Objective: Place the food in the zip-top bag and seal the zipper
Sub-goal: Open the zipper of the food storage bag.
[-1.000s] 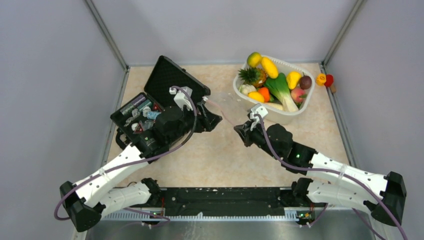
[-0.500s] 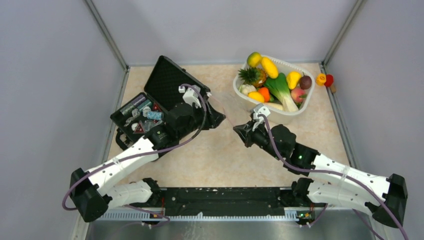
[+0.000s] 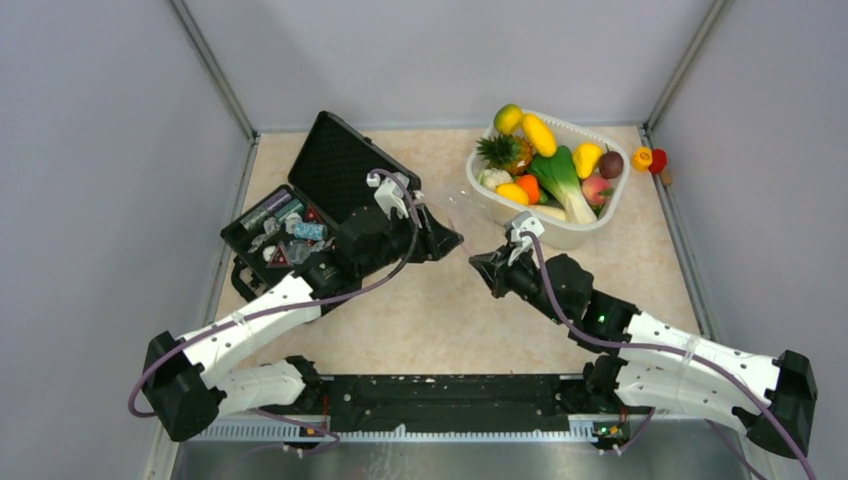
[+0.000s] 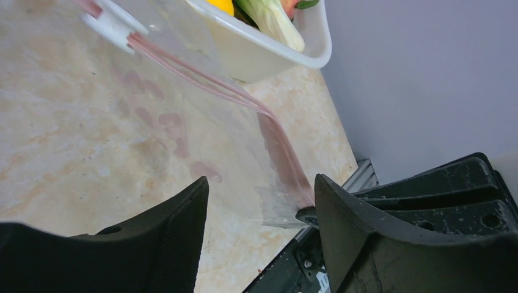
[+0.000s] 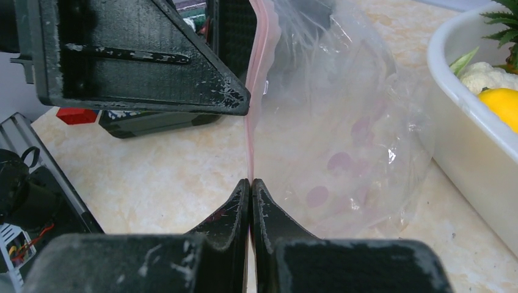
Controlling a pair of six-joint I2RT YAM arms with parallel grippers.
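1. Zip-top bag [image 3: 462, 215], clear and crinkled, is held up at the centre of a beige marbled table [image 3: 430, 310], just beside a white tub [image 3: 590, 228] at 1 o'clock.
2. Food [image 3: 545, 165], bright toy fruit and vegetables, fills the tub.
3. Right gripper [image 5: 251, 183] is pinched tight on the bag's pink zipper [image 5: 256, 67].
4. Left gripper [image 4: 259, 183] has its jaws spread apart, gripping nothing; the zipper ends close by one finger.
5. Open black case [image 3: 330, 160] sits at 10 o'clock; plain grey walls [image 3: 100, 150] enclose the table.

Beige table [image 3: 440, 320]: white tub [image 3: 560, 233] far R, open black case [image 3: 335, 160] L, 2 small toys [image 3: 650, 160] R edge
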